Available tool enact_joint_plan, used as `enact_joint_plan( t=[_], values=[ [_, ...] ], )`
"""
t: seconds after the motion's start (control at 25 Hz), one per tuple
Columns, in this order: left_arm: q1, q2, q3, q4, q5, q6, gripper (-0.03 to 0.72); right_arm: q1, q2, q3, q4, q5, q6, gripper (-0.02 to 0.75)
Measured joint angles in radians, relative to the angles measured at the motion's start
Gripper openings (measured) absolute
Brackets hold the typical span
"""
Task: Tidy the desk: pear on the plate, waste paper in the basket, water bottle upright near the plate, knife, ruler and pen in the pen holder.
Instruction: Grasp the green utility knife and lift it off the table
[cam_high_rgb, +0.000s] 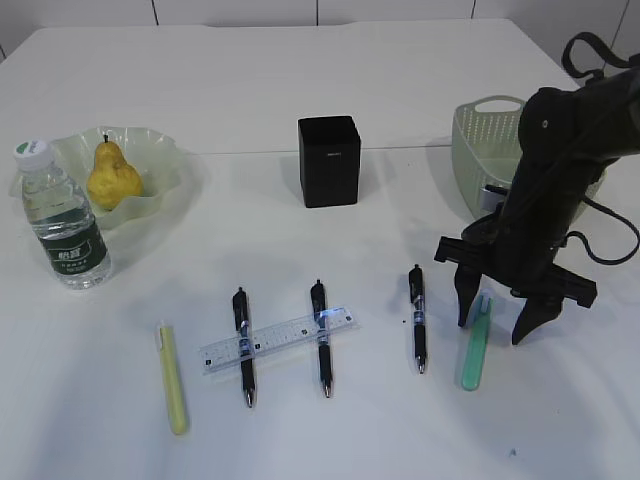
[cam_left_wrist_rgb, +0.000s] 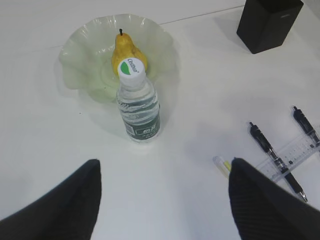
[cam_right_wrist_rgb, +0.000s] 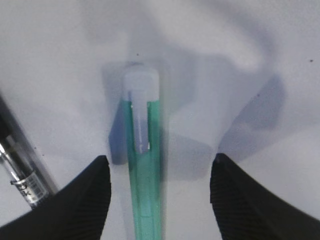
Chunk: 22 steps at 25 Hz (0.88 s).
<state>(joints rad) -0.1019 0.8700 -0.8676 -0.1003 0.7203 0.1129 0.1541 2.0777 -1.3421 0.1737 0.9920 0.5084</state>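
Observation:
The yellow pear (cam_high_rgb: 112, 175) lies in the pale green wavy plate (cam_high_rgb: 172, 160); both also show in the left wrist view, the pear (cam_left_wrist_rgb: 124, 47) and the plate (cam_left_wrist_rgb: 80, 65). The water bottle (cam_high_rgb: 65, 225) stands upright beside the plate. The black pen holder (cam_high_rgb: 329, 160) stands mid-table. The clear ruler (cam_high_rgb: 280, 340) lies across two black pens (cam_high_rgb: 243, 345) (cam_high_rgb: 320, 335); a third pen (cam_high_rgb: 417, 315) lies to the right. My right gripper (cam_high_rgb: 493, 328) is open, its jaws (cam_right_wrist_rgb: 160, 157) astride a teal knife (cam_right_wrist_rgb: 144, 180) on the table. My left gripper (cam_left_wrist_rgb: 165, 162) is open and empty, short of the bottle (cam_left_wrist_rgb: 139, 105). The waste paper is not clearly in view.
The sage green basket (cam_high_rgb: 480, 130) stands at the back right, partly behind my right arm. A yellow-green knife (cam_high_rgb: 172, 378) lies at the front left, left of the ruler. A black pen (cam_right_wrist_rgb: 20, 165) lies just left of the right jaws.

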Motion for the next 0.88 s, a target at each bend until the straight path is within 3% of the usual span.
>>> enact_joint_plan(
  t=[0.88],
  values=[
    [0.000, 0.000, 0.000, 0.000, 0.016, 0.000, 0.561, 0.000, 0.000, 0.000, -0.008, 0.018, 0.000, 0.494]
  ],
)
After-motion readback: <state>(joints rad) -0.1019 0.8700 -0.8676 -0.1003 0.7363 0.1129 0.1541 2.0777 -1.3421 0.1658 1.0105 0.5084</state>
